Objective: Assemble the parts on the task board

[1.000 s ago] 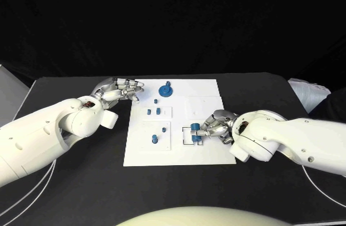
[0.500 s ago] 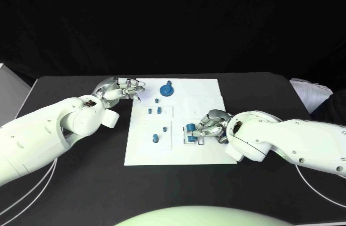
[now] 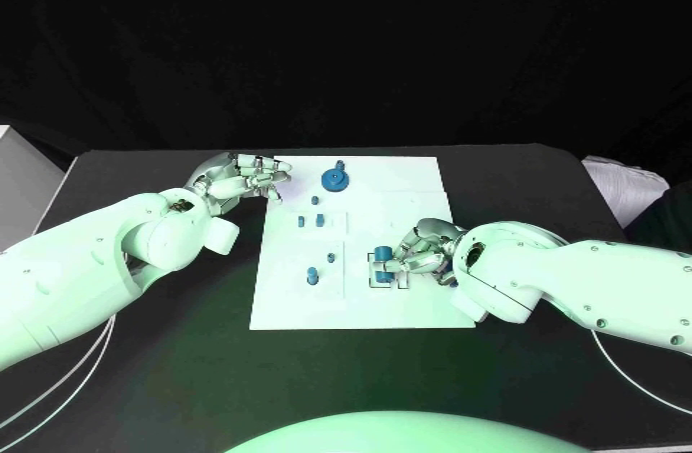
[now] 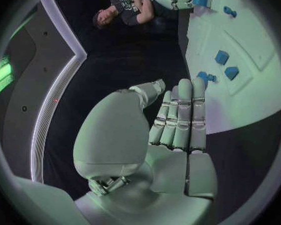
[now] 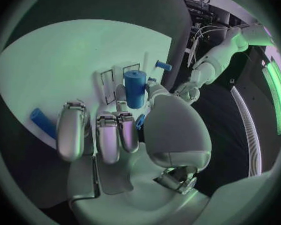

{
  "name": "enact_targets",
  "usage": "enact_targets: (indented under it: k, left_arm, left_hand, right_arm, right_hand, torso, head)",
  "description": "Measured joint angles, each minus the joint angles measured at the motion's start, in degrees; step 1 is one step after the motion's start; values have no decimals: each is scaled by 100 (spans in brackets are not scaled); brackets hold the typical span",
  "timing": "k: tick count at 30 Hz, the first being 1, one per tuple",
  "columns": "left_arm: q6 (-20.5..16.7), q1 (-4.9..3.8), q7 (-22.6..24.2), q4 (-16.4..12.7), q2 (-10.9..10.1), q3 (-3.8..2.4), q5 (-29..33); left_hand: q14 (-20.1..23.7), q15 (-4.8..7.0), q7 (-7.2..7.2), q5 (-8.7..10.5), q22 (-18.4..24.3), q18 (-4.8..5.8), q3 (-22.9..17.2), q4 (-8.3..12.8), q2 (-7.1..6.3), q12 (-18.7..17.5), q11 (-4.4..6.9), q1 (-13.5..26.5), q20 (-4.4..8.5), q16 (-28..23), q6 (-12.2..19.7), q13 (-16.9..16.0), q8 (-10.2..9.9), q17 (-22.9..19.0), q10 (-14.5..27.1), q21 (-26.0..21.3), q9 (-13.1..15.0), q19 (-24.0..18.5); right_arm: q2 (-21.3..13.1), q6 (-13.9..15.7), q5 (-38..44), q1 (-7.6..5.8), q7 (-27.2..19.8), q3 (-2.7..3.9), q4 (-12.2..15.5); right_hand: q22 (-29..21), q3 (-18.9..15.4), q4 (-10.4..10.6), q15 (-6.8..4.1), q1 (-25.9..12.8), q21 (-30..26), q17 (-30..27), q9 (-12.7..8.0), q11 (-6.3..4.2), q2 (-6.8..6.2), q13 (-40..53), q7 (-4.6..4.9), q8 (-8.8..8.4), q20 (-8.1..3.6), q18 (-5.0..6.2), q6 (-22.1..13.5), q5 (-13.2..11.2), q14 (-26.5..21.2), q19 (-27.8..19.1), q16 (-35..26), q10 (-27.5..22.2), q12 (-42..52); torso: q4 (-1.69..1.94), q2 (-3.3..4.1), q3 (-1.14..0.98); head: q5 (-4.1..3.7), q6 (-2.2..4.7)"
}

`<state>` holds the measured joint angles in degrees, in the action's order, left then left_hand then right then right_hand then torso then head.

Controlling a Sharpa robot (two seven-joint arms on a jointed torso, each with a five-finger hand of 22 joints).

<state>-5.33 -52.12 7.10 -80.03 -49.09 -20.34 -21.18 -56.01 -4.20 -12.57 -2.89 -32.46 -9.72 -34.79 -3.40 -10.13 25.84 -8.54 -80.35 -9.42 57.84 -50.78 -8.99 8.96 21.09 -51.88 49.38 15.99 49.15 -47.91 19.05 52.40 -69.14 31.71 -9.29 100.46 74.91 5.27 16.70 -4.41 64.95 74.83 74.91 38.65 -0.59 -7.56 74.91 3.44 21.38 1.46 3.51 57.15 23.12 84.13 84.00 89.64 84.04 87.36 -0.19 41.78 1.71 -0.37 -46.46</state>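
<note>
Black worktop (image 3: 173,313), white task board (image 3: 411,178) at centre. Right hand (image 3: 414,256), centre-right of frame, clamped on blue cylinder part (image 5: 135,88) over outlined slot. Left hand (image 3: 238,179), upper left at board edge, fingers together, nothing held.

White task board (image 3: 411,198) mid-table — small blue parts (image 3: 312,220) scattered on it, one blue cylinder (image 5: 135,88) upright.

One white task board (image 3: 389,303) lies on one black table (image 3: 144,373). Eight blue parts show on the board: one round piece with a knob (image 3: 335,180), five small pieces, and two cylinders (image 3: 382,254). Two silver hands are over it.
</note>
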Motion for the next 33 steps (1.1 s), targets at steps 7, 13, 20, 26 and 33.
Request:
enact_targets:
  k: [7, 13, 20, 26, 33]
  left_arm:
    - [0, 0, -9, -1, -12, 0, 0]
    - [0, 0, -15, -4, -17, 0, 0]
    - [0, 0, -20, -5, -19, 0, 0]
    - [1, 0, -22, -2, -18, 0, 0]
    - [3, 0, -28, -2, -19, 0, 0]
  left_hand:
    - [0, 0, 0, 0, 0, 0, 0, 0, 0, 1, -8, 0, 0, 0, 0, 0, 0, 0, 8, 0, 0, 0]
    - [0, 0, 0, 0, 0, 0, 0, 0, 0, 1, -7, 0, 0, 0, 0, 0, 0, 0, 8, 0, 0, 0]
    - [0, 0, 0, 0, 0, 0, 0, 0, 0, 1, -7, 0, 0, 0, 0, -1, 0, 0, 7, 0, 1, 0]
    - [0, 0, 0, 0, 0, 0, 0, 0, 0, 1, -7, 0, 0, 0, 0, -1, 0, 0, 7, 0, 1, 0]
    - [0, 0, 0, 0, 11, 0, 0, 0, 0, 1, -7, 0, 0, 0, 0, 5, 0, 0, 7, 0, -5, 0]
  right_arm:
    - [-1, -33, 80, 8, 9, -7, -13]
    - [-13, -49, 124, 13, 13, -7, 1]
    - [-26, -54, 161, 20, 16, -8, 23]
    - [-35, -54, 184, 28, 18, -8, 52]
    - [-47, -52, 202, 33, 18, -9, 83]
  right_hand:
    - [0, -90, 6, 0, -156, 0, 0, 29, 0, -67, 0, 2, 14, 0, 0, -2, -338, 0, 0, 0, 0, 0]
    - [4, -170, 21, 0, -185, 0, 0, 34, 0, -95, 0, 2, 35, 0, 0, -2, -450, 0, 0, 0, 0, -22]
    - [4, -185, 6, 0, -222, 0, 0, 40, 0, -59, 0, 2, 35, 0, 0, -2, -450, 0, 0, 0, 0, -22]
    - [3, -185, 6, 0, -191, 0, 0, 50, 0, -28, 0, 2, 35, 0, 0, -2, -450, 0, 0, 0, 0, -22]
    - [3, -77, -3, 0, -89, 0, -1, 60, 0, 70, 0, 3, 33, 0, 0, -4, -91, 0, 0, 0, 0, -22]
  torso:
    - [1, 1, 0]
    - [-1, 1, 0]
    - [-4, -1, 3]
    - [-7, -2, 3]
    - [-4, -2, 3]
  head:
    - [8, -21]
    - [18, -35]
    - [22, -43]
    - [27, -45]
    - [36, -58]
